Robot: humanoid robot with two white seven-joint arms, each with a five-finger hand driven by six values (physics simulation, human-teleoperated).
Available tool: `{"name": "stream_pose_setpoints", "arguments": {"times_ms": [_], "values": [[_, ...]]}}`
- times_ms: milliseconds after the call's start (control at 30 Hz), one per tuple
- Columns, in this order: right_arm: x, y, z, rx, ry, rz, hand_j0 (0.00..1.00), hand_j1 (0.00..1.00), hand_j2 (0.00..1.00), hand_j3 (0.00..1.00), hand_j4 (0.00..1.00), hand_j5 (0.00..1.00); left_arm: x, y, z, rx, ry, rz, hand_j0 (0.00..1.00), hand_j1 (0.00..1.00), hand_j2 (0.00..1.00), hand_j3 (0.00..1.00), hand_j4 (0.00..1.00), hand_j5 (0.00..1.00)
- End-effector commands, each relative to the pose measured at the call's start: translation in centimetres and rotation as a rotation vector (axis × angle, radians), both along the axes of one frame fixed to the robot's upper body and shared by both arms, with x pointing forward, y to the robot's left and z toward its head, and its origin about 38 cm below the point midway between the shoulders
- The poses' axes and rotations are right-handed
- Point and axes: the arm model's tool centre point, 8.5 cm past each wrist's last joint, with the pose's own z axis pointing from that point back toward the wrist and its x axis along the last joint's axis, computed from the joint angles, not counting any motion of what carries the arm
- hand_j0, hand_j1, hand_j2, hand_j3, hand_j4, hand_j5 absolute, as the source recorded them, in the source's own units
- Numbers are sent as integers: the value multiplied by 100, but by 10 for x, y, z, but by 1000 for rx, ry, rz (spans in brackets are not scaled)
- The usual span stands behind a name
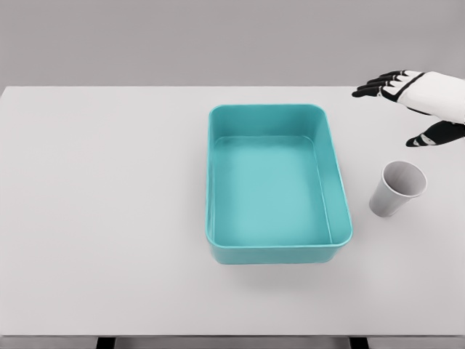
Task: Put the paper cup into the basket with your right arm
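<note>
Right robot hand [414, 98] open – empty, above paper cup [397, 189], cup upright on table [102, 189] just right of teal basket [276, 251].

White table [109, 218] bears teal basket [218, 182] and paper cup [396, 190].

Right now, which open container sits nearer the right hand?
The paper cup, white and upright, just below the right hand; the teal basket lies farther left.
</note>
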Motion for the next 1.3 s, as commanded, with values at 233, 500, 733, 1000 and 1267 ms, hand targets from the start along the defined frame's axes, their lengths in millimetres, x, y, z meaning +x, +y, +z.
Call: {"name": "stream_pose_setpoints", "arguments": {"times_ms": [233,500,733,1000,1267], "values": [[6,-42,0,261,163,-123,100,100,100,100,100,100,0,0,0,0,0,0,100,100,100,100,100,100],[-2,-138,-41,413,315,-393,100,100,100,100,100,100,0,0,0,1,0,0,100,100,100,100,100,100],[-9,-143,-77,420,394,-429,100,100,100,100,100,100,0,0,0,0,0,0,100,100,100,100,100,100],[-17,-130,-107,406,458,-392,100,100,100,100,100,100,0,0,0,0,0,0,100,100,100,100,100,100],[-19,-115,-116,391,489,-351,100,100,100,100,100,100,0,0,0,0,0,0,100,100,100,100,100,100]]}}
